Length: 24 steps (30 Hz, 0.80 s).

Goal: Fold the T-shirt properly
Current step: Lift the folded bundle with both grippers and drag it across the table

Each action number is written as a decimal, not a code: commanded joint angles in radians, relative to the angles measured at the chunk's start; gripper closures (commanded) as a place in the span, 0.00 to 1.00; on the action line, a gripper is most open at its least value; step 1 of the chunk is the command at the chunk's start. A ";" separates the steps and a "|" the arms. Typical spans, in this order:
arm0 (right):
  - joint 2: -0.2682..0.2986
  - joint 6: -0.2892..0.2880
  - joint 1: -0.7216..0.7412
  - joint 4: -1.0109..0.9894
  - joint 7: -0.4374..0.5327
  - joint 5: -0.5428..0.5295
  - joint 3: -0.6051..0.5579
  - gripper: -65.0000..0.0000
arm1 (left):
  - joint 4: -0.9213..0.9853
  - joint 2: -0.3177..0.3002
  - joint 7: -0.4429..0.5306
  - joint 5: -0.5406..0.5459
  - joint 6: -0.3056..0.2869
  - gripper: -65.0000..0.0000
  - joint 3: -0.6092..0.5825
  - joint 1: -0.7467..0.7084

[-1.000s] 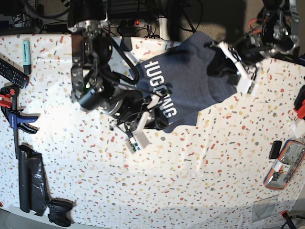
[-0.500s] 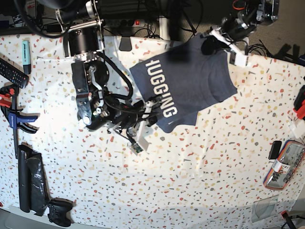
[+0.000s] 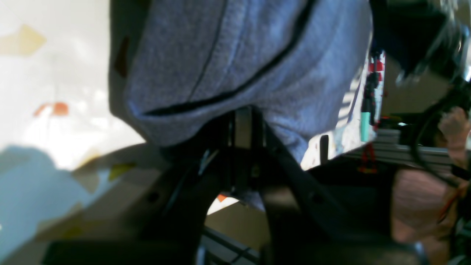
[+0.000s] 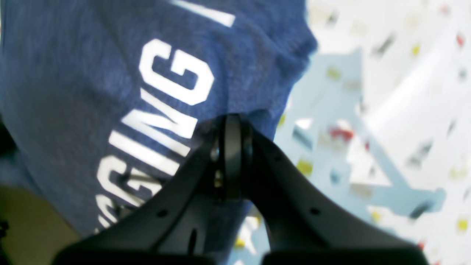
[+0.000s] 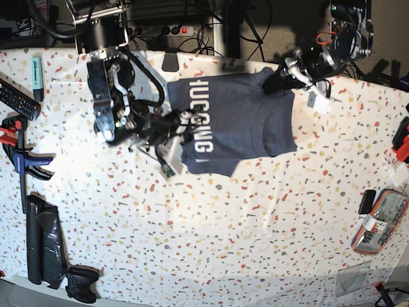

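Note:
The dark slate-blue T-shirt (image 5: 236, 118) hangs stretched above the speckled table (image 5: 255, 217), white lettering facing up. My right gripper (image 5: 181, 148) at the base view's left is shut on the shirt's near-left edge beside the letters; the right wrist view shows the shirt (image 4: 110, 73) pinched at the right gripper (image 4: 230, 125). My left gripper (image 5: 281, 77) at the upper right is shut on the shirt's far edge; the left wrist view shows bunched shirt cloth (image 3: 235, 62) clamped at the left gripper (image 3: 244, 121).
A black remote (image 5: 16, 96) and a teal marker (image 5: 35, 67) lie at the far left. A blue-black clamp (image 5: 19, 160), a black bag (image 5: 41, 246) and a game controller (image 5: 80, 284) lie down the left edge. A clear case (image 5: 380, 220) sits at the right.
Both arms have carried the shirt leftward. The right gripper came down from mid-table to beside the lettering; the shirt now hangs more compact.

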<state>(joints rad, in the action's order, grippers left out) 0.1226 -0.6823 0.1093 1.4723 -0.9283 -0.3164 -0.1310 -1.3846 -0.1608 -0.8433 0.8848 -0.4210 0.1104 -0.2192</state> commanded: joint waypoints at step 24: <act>0.082 0.011 -0.196 0.215 0.173 0.029 0.401 1.00 | 0.214 0.109 0.120 -0.472 0.043 1.00 -0.494 0.509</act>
<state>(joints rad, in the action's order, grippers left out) 0.1940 -0.6697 -0.1005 1.6752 -0.7670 -0.2764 0.2676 -1.1477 -0.1768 -0.8082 0.9310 -0.3222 -0.2977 0.1749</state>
